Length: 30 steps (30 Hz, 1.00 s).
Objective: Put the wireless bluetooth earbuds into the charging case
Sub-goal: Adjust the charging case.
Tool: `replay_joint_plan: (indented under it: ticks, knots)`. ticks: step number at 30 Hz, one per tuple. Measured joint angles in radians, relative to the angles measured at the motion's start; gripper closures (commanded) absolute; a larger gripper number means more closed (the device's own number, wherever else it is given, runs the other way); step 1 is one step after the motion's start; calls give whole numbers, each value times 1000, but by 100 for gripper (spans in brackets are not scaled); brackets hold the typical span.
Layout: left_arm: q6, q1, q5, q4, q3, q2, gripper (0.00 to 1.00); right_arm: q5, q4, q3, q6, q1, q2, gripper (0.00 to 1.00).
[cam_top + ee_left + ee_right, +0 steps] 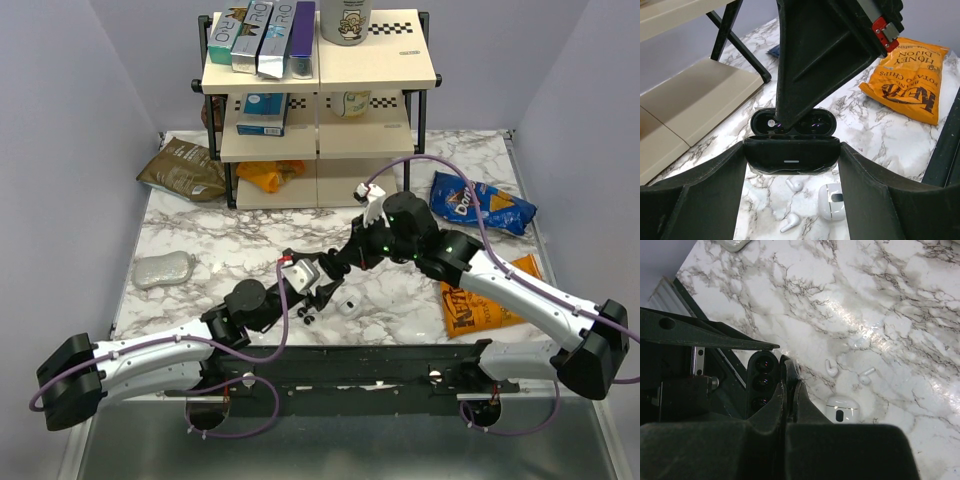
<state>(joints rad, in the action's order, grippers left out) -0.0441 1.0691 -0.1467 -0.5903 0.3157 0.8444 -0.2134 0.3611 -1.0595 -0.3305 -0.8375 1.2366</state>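
Note:
The black charging case [791, 156] is clamped between my left gripper's [792, 150] fingers and held above the marble table, its lid open toward the far side. Its dark sockets [771, 123] show glints; I cannot tell if a bud sits in them. My right gripper [790, 371] comes down from above with its jaws pressed together. Its tips are at the case's open mouth [762, 382]. From the top view the two grippers meet at table centre, left [315, 288] and right [335, 268].
A white earbud case [831, 201] and two loose white earbuds [795, 185] lie on the table under the held case. An orange chip bag [910, 85] lies right, a blue bag [480, 203] far right, and a shelf rack [320, 100] at the back.

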Motion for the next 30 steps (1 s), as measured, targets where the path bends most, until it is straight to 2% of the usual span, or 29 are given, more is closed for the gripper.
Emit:
replay_joint_plan:
  ticks: [2,10,17,20,24,28,30]
  knots:
    - [6,0,-4,3,9,8,1,8,5,-2,13,1,-7,99]
    - [61,1,-67,22,20,23,1,14,52,-60,78,-8,-68,99]
    - [124,-12,-93,137,89,16,1,76,60,-82,169,-27,-138,99]
    - [150,-46,15,178,117,-29,1,148,32,-50,259,-62,-193,99]
    - [203,-171,285,211,172,-65,5,198,5,-1,388,-97,-264,99]
    - [249,-308,560,238,264,-2,12,205,-10,6,487,-122,-298,99]
    - [262,-341,671,250,302,49,15,215,-26,14,528,-146,-312,99]
